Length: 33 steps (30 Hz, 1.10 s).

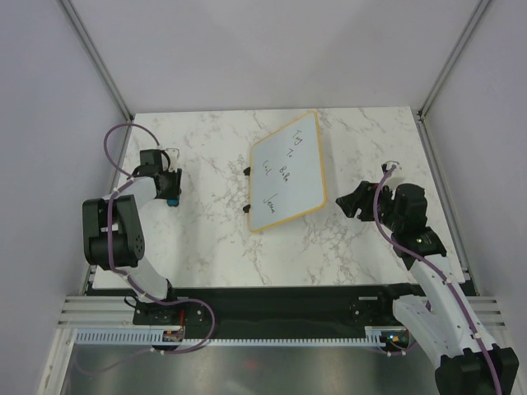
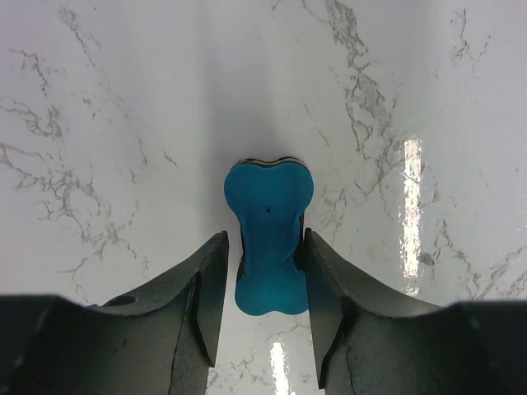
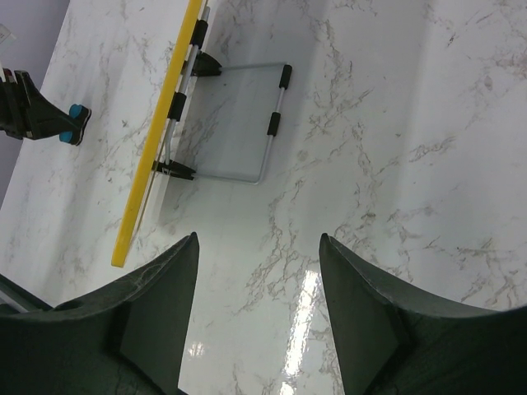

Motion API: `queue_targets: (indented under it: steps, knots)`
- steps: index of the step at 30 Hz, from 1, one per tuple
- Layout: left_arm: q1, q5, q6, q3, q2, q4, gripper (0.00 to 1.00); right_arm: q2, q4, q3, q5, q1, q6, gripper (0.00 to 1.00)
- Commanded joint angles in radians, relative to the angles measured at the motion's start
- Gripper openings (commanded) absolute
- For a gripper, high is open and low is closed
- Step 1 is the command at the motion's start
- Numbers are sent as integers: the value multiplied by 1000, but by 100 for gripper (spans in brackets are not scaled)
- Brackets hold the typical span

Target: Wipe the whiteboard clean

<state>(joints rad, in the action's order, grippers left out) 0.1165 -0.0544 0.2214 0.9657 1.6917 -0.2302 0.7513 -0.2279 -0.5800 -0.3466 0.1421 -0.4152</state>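
The whiteboard stands tilted on a wire stand in the middle of the marble table, with dark handwriting on its face and two black clips on its left edge. In the right wrist view I see its yellow edge from the side. A blue bone-shaped eraser lies on the table at the left. My left gripper is down around its narrow waist, jaws close on both sides with a thin gap on the left. My right gripper is open and empty, to the right of the board.
The board's wire stand with black sleeves rests on the table behind the board. The table is bounded by purple-grey walls at left, right and back. The left arm's base stands at the near left.
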Motion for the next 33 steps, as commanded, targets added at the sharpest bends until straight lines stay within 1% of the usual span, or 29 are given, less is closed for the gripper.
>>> queue_targets:
  steps: [1,6,7,9,10,11,19,27,31,33]
  knots:
    - [6,-2,-7,34,3,8,49,-7,13,0,1,7,6,68]
    - [6,-5,-5,34,10,6,36,-3,15,6,3,8,6,67]
    - [6,-5,-4,34,10,5,30,-6,13,6,3,10,4,67]
    - [6,-12,-2,33,13,5,23,-9,13,8,1,11,6,67]
    - [6,-12,-2,31,11,3,10,-12,12,8,0,11,4,67]
    - [6,-15,-2,30,11,0,2,-15,12,6,1,13,3,67]
    - [6,-56,-19,25,-52,-26,2,-49,4,-15,-31,28,-19,66]
    - [0,-189,-57,53,-170,-102,2,-79,10,-57,-61,73,-71,66]
    - [-38,-228,-76,90,-220,-136,2,-57,53,-55,-55,94,-108,66]
    - [-89,-228,-83,105,-240,-147,2,-21,90,-50,-60,108,-137,65]
